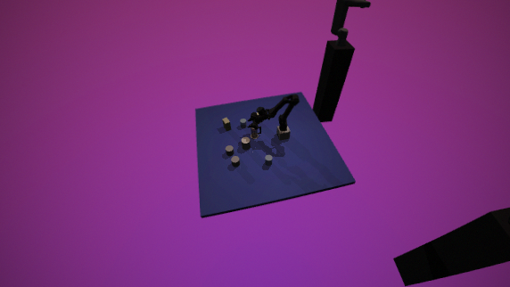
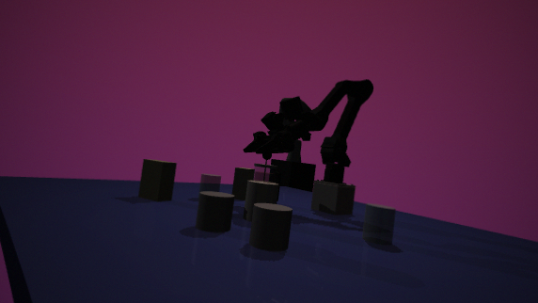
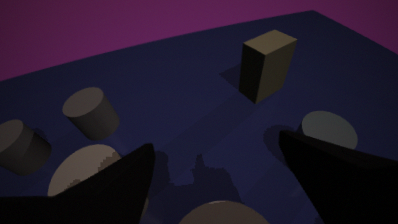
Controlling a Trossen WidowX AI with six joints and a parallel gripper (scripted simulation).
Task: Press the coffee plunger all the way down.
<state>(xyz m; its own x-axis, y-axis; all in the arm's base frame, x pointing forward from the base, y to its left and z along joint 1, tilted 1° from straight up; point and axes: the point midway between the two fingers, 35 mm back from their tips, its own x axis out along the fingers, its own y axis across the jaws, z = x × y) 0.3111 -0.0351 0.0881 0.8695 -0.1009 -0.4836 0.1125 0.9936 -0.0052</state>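
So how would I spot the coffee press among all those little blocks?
Start at the dark arm's pale base on the blue mat. Follow the arm to its open tool; the coffee press stands right beneath. Unlike its solid grey neighbours, it looks see-through, with a thin rod rising from its top.
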